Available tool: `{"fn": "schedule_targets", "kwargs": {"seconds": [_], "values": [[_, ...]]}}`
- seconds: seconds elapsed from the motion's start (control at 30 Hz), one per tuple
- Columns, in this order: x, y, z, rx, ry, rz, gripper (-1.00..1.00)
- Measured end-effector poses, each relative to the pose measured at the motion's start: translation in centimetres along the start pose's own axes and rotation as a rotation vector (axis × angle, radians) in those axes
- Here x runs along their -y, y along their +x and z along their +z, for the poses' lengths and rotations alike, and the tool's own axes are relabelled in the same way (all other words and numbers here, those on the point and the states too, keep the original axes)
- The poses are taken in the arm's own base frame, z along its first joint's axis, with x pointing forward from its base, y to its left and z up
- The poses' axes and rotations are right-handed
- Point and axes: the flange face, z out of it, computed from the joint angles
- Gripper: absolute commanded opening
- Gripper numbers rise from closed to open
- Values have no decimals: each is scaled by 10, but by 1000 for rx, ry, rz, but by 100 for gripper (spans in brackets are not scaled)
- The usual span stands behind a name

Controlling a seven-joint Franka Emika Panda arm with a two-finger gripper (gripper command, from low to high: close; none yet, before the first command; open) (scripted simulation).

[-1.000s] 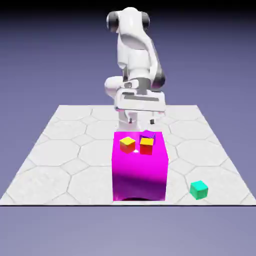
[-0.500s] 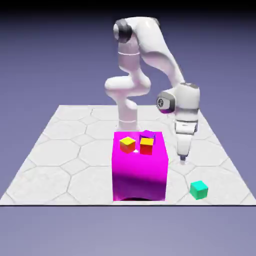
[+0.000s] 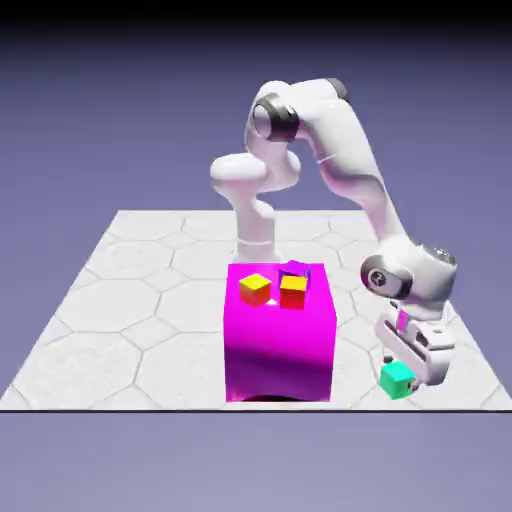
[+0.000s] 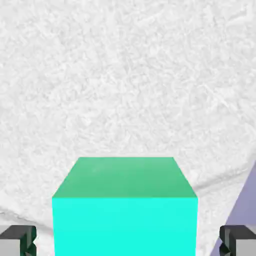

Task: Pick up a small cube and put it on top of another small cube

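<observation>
The small teal-green cube (image 3: 397, 380) rests on the white tiled table near its front edge, at the exterior view's right. My gripper (image 3: 403, 366) has come down over it, its fingers straddling the cube. In the hand view the cube (image 4: 125, 210) fills the lower middle. The grey fingertips (image 4: 17, 240) show at both bottom corners, each with a gap to the cube's side. The gripper is open and the cube sits on the table.
A big magenta block (image 3: 280, 345) stands mid-table, left of the arm. On its top sit a yellow cube (image 3: 255, 289), a red-and-orange cube (image 3: 293, 291) and a small purple cube (image 3: 295, 268) behind them. The table's front edge (image 3: 440, 408) runs close to the teal cube.
The arm swung from behind the magenta block to the exterior view's right, then dropped until the gripper straddles the teal cube. The fingers are still wide open. No cube has moved.
</observation>
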Motion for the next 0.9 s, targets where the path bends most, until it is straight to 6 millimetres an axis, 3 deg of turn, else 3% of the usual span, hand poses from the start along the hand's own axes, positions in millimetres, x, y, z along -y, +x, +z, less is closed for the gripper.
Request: {"fn": "schedule_targets", "kwargs": {"seconds": [0.03, 0.17, 0.23, 0.43, 0.57, 0.73, 0.9], "values": [[0, 0, 0, 0, 0, 0, -100], [-2, -2, -68, 0, 1, -1, -100], [-20, -3, -95, 22, -48, 2, -100], [-87, -74, -181, 115, -96, 455, -100], [-106, -129, -215, 145, -51, 790, -100], [-112, -194, -253, 172, 38, 1195, -100], [-104, -253, -288, 200, 166, 1570, -100]]}}
